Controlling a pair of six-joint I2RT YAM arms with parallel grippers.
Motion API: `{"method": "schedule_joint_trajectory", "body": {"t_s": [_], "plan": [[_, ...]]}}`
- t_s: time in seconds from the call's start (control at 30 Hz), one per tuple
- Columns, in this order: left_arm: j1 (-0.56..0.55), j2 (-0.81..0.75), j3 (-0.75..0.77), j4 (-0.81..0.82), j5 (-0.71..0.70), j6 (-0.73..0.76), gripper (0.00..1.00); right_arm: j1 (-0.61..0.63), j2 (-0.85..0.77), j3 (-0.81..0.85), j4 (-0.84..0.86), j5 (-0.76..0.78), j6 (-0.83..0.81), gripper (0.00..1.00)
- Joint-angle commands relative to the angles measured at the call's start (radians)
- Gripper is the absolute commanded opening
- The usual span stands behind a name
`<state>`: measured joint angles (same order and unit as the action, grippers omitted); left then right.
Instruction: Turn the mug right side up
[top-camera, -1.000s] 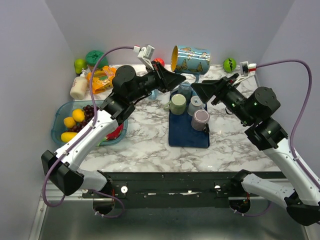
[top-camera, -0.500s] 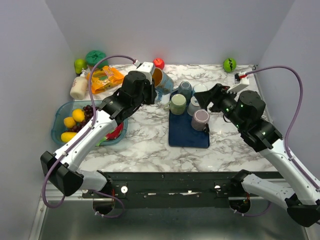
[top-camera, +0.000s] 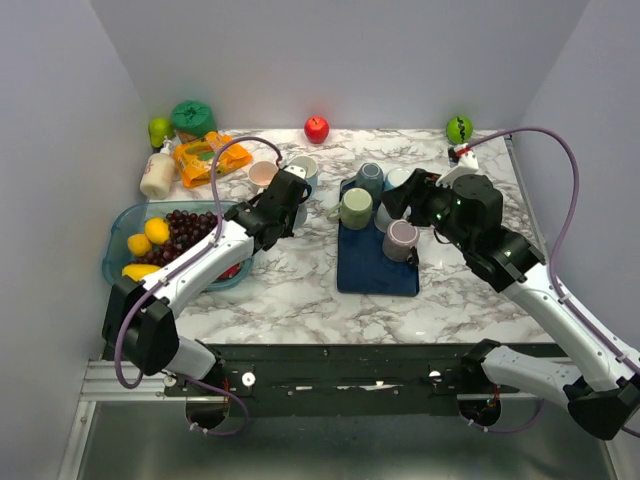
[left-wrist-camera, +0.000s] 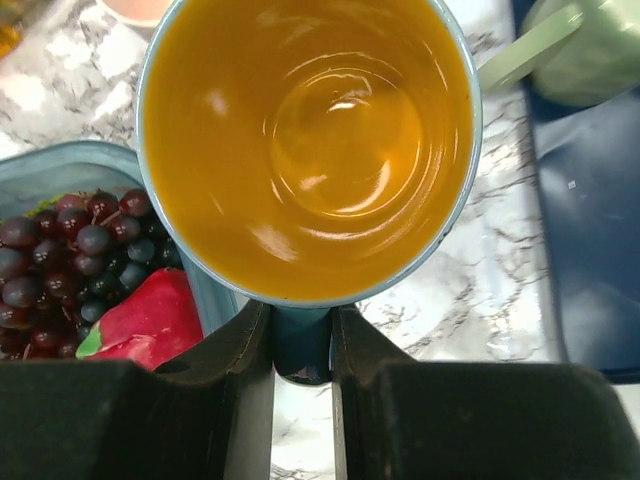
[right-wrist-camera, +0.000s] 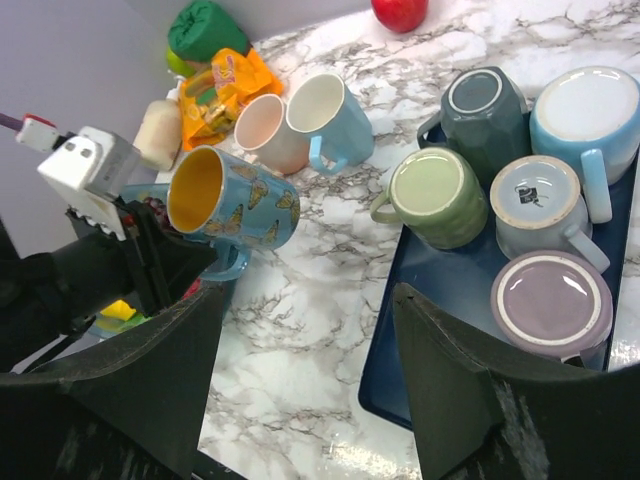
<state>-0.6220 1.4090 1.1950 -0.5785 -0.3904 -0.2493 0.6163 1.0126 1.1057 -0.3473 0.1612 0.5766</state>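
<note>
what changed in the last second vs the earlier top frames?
The left hand, shut on the handle of the butterfly mug, brought it from high at the back down toward the table, left of the tray; it is tilted, not yet upright. The right hand, open, dropped lower over the tray. The upside-down mugs on the tray and the fruit bin stayed put.

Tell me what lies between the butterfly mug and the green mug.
Nothing. The right wrist view shows only bare table between the butterfly mug and the green mug.
</note>
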Motion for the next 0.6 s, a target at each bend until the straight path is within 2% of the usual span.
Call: {"method": "schedule_joint_trajectory", "body": {"t_s": [0.0,0.57], "plan": [[0.036,0.039,-0.011,0.132,-0.082,0.002,0.0,0.005,0.014,-0.001,-0.022,0.024,0.005,0.75],[0.123,0.146,-0.129,0.244,-0.085,0.001,0.0,0.005,0.09,0.008,-0.081,0.011,-0.006,0.76]]}}
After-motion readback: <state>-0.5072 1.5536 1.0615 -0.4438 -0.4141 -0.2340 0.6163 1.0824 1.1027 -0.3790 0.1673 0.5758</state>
